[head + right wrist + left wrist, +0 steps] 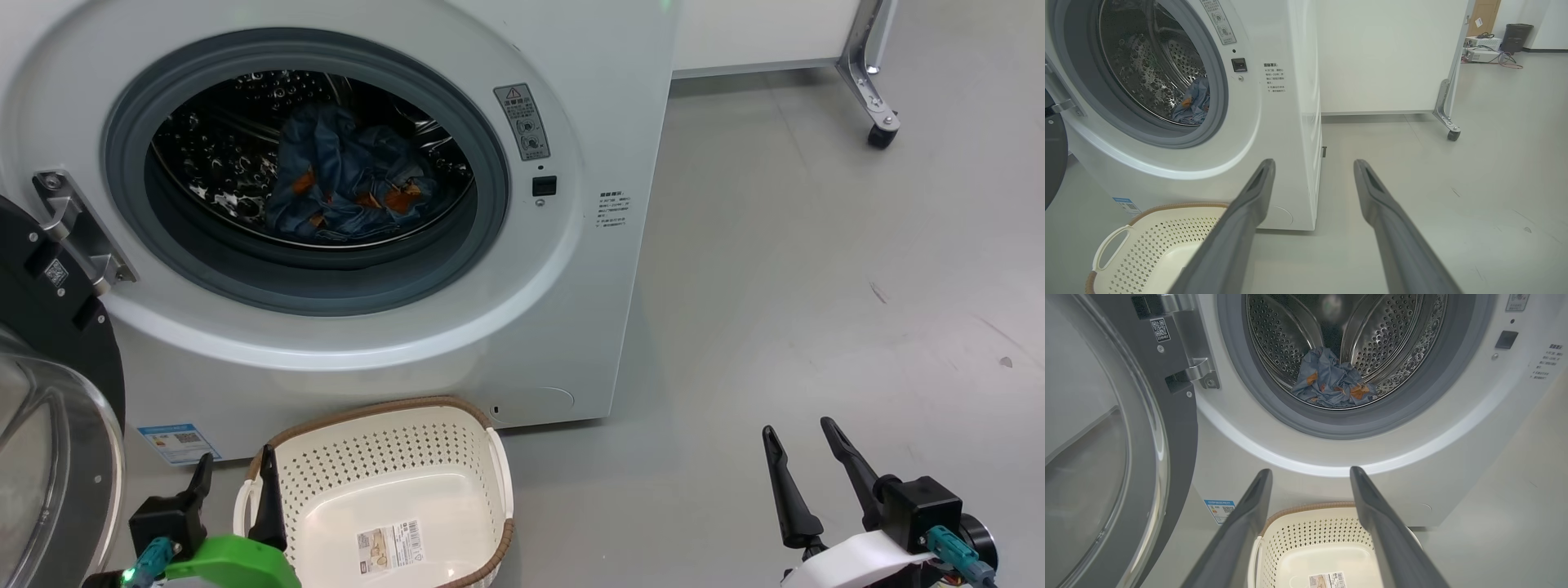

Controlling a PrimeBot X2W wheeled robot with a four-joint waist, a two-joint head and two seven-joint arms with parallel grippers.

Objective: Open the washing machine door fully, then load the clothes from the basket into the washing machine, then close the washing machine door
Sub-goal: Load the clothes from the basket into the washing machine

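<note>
Blue crumpled clothes [347, 184] in perforated steel drum [212, 155]; left end effector [236, 459] and right end effector [797, 427] wide.

Left end effector [237, 456]: low at the left of the head view, two dark fingers [202, 478] pointing up, spread wide, empty. Green wrist cover [237, 562] sits behind it, with a teal plug [151, 560] at its side.

Right end effector [797, 426]: low at the right, fingers leaning slightly left, likewise parted and empty. White wrist cover [853, 559] sits below it.

In both wrist views the fingers rise from the bottom edge with tips well apart.
</note>
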